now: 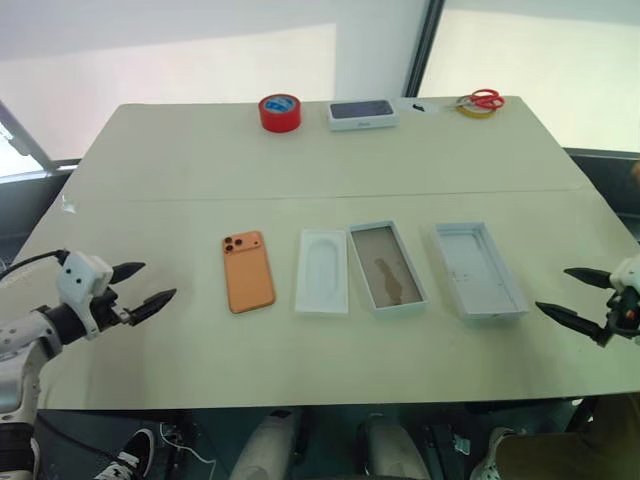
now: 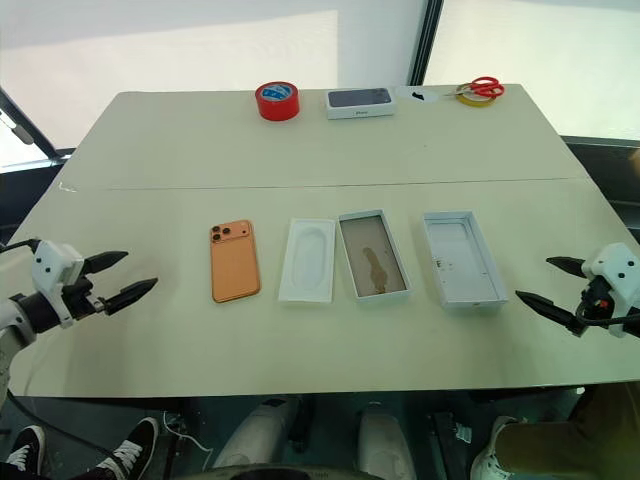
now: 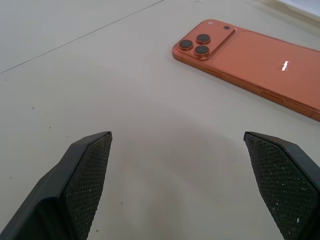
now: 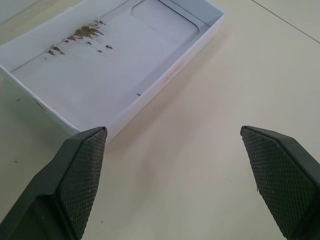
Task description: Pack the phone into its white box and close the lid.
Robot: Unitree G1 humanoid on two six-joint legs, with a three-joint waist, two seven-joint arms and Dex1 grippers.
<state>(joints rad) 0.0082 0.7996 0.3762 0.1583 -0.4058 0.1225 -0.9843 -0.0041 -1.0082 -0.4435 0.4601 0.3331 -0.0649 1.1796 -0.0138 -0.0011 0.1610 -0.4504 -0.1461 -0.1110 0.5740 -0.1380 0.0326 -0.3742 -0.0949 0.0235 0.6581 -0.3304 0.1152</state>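
Beige tabletop (image 1: 200, 160) fills my head view: the flat orange phone (image 1: 248, 271) lies camera-side up, left of a white insert with an oval recess (image 1: 323, 271), then the white box with brownish floor (image 1: 387, 267), then the white lid (image 1: 479, 269). My left gripper (image 1: 145, 285) and right gripper (image 1: 575, 297) hang spread, empty. From the left wrist I see the phone ahead; from the right wrist, the lid's brown-flecked white inside.

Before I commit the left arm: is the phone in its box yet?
Out. The phone lies camera-side up on the table, left of the empty white box.
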